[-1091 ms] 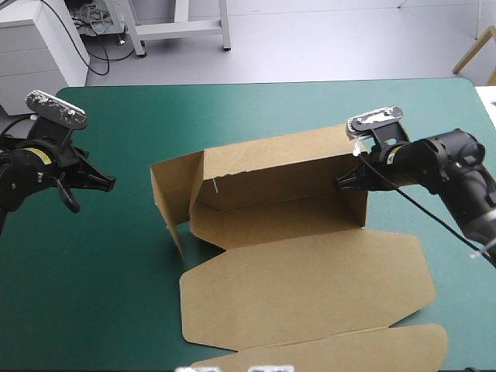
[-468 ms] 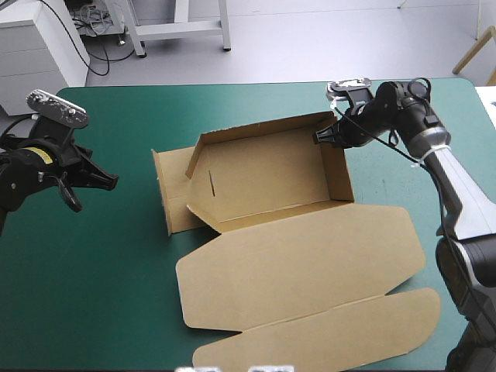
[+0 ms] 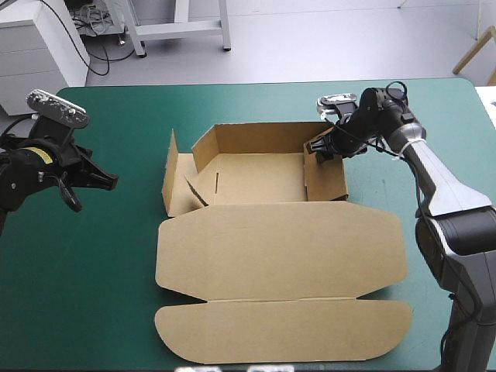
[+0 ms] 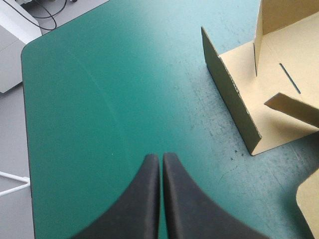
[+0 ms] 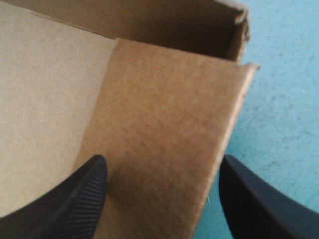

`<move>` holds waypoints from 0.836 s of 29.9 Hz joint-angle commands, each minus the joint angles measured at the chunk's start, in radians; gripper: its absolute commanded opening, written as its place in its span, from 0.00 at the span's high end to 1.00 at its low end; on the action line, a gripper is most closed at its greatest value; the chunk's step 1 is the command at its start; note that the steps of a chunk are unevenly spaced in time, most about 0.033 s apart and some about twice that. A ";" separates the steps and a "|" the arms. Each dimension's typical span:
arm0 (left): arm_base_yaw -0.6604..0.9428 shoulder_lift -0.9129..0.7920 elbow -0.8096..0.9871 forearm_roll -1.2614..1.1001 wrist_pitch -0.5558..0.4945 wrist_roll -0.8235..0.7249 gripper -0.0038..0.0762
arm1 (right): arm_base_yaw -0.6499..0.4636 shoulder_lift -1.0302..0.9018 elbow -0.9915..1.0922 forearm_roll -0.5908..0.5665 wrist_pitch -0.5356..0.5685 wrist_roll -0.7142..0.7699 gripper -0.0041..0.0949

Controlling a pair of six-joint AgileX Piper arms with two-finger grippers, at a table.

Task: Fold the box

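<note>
Apparently astride box [image 3: 271, 248] wall, right claw [image 3: 318, 149] spread

Table [image 3: 256, 97] under a teal-green cover [image 3: 93, 271], its far corners rounded. A single brown box [image 3: 279, 240] of cut board lies around the middle. Toward the far edge it forms an open tray [image 3: 256, 177] with its sides raised. The lid [image 3: 283, 287] lies flat on the cover, reaching almost to the near edge. Faint scuffs mark the cover beside the tray's left end.

No legible text, label, number or sign in any view, brown cut-board box [image 3: 279, 256] unprinted (visible faces only)
</note>
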 commanded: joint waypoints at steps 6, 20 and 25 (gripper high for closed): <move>-0.001 -0.021 -0.028 -0.005 -0.057 -0.005 0.95 | -0.010 -0.156 -0.179 -0.032 0.112 0.001 0.25; -0.001 -0.021 -0.028 -0.005 -0.057 -0.005 0.95 | -0.014 -0.425 -0.173 -0.045 0.112 0.024 0.25; -0.001 -0.021 -0.028 -0.005 -0.047 -0.005 0.95 | -0.014 -0.417 -0.108 -0.060 0.107 0.059 0.25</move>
